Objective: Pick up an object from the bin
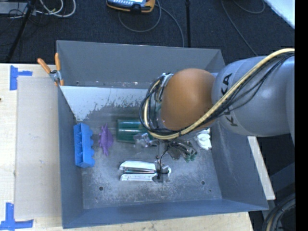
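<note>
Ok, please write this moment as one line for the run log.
gripper: at right end of silver stapler-like thing, front middle of bin | nearby: green cylinder, purple toy, blue block | lift: not yet

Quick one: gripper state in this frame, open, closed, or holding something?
Gripper: cannot be told; it is low at the right end of the white and silver stapler on the bin floor.

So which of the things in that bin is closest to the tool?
The silver stapler-like piece: the tool sits at its right end. The blue block, purple toy and green can lie farther off.
</note>
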Tool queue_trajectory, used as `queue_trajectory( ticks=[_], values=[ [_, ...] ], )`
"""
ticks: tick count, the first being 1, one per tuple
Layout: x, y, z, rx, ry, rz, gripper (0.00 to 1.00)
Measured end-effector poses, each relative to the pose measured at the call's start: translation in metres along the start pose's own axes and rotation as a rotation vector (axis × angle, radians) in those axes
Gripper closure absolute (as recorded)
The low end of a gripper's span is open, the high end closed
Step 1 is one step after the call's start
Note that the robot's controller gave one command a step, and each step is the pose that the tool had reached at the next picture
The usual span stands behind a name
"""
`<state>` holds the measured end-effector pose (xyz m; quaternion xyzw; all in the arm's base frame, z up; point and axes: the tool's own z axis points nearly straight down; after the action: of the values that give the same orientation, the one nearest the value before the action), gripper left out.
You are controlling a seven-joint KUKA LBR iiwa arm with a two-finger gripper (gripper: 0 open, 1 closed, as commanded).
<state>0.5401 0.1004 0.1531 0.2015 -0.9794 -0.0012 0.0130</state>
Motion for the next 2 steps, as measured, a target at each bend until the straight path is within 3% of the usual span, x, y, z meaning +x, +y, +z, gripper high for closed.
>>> queue_trajectory(
  ticks=[1, 2],
  values=[
    [0.003, -0.005, 0.013, 0.002, -0.010, -0.048, 0.00],
    [0.013, -0.010, 0.036, 0.000, -0.001, -0.060, 0.00]
  ],
)
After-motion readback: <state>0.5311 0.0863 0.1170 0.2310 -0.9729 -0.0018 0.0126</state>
